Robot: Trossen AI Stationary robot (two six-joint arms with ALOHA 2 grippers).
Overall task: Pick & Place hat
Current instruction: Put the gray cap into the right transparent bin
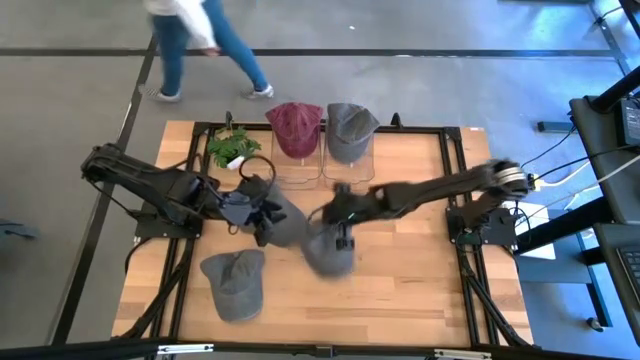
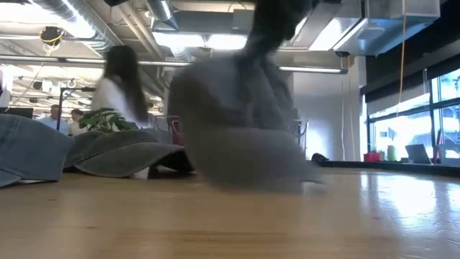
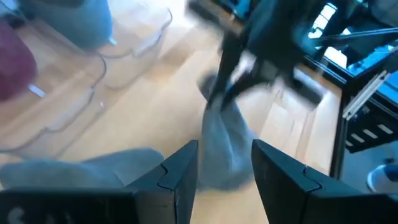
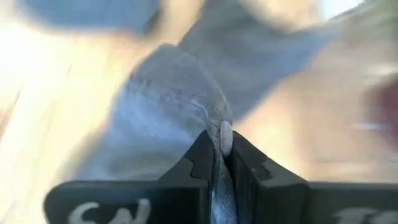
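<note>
On the wooden worktop (image 1: 400, 270), going from its left edge to its right, the left arm reaches in from the left edge, and the left hand (image 1: 262, 212) sits near the middle, just left of centre, over a grey hat (image 1: 285, 224) lying flat there. In the left wrist view its two dark fingers (image 3: 180, 171) stand apart with nothing between them. Toward the near-left corner a third grey hat (image 1: 234, 282) lies flat on the wood, well apart from both hands. At the far edge, left of centre, a small green plant (image 1: 232, 147) stands beside two clear stands: the left one carries a maroon hat (image 1: 296, 127), the right one a grey-blue hat (image 1: 350, 130). Just right of the worktop's centre the right hand (image 1: 340, 225) holds the task's hat, a light grey hat (image 1: 330, 250), which hangs below it toward the near edge. In the right wrist view the fingers are pressed together on the crown fabric at its top button (image 4: 225, 137). The low view shows this hat's brim down at the wood; whether it touches is blurred. The right arm stretches back to its base at the right edge. Beyond the far edge a person (image 1: 195, 40) walks across the floor.
</note>
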